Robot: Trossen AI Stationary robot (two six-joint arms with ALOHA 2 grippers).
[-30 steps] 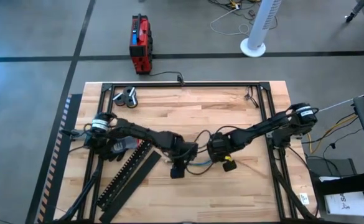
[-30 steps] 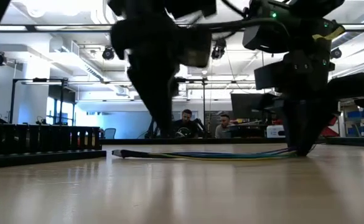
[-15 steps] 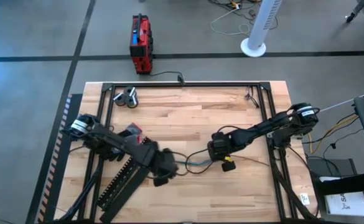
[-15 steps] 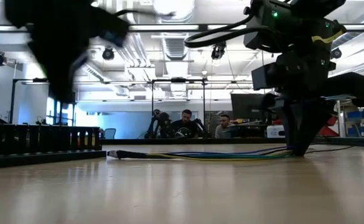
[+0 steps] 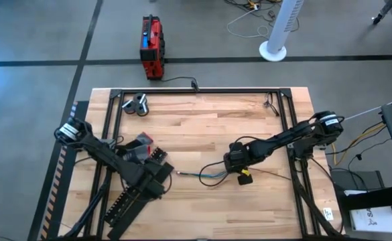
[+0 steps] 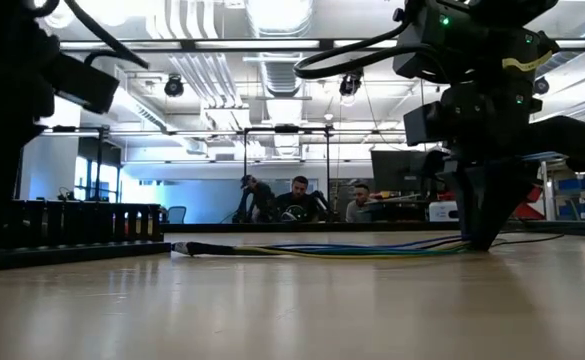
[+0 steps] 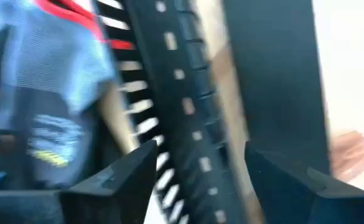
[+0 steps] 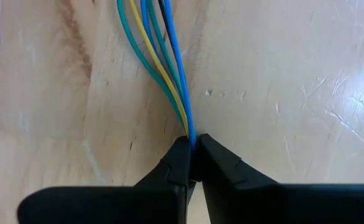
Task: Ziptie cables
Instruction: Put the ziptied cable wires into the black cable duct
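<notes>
The cables [image 5: 199,174] are a thin bundle of blue, green and yellow wires lying flat on the wooden table [image 5: 202,127] near its middle; in the low view the cables [image 6: 322,249] run along the tabletop. My right gripper [image 5: 231,166] stands on their right part, shut on them. My left gripper [image 5: 153,185] is open over the black comb-toothed duct [image 5: 137,194] at the near left. In the left wrist view the duct [image 7: 182,112] shows between its fingers, and I cannot tell whether they touch it. My right gripper pinches the cable bundle [image 8: 188,127] between its two fingertips [image 8: 177,155], all the wires gathered together at that spot. The fingers come from above, pointing down at the table [image 6: 482,235]. The cables lie slack on the wood and fan out from the fingers toward the table's left.
A blue-and-red packet [image 5: 140,146] lies beside the duct. A grey tool [image 5: 137,104] sits at the far left corner. Yellow tape is on my right arm. A red box [image 5: 151,47] stands on the floor beyond the table. People [image 6: 302,198] sit in the room behind.
My left gripper has swung away from the cables toward the table's left and near edges and now hangs over the duct. The cables have stayed flat on the table in my right gripper, which has kept still.
</notes>
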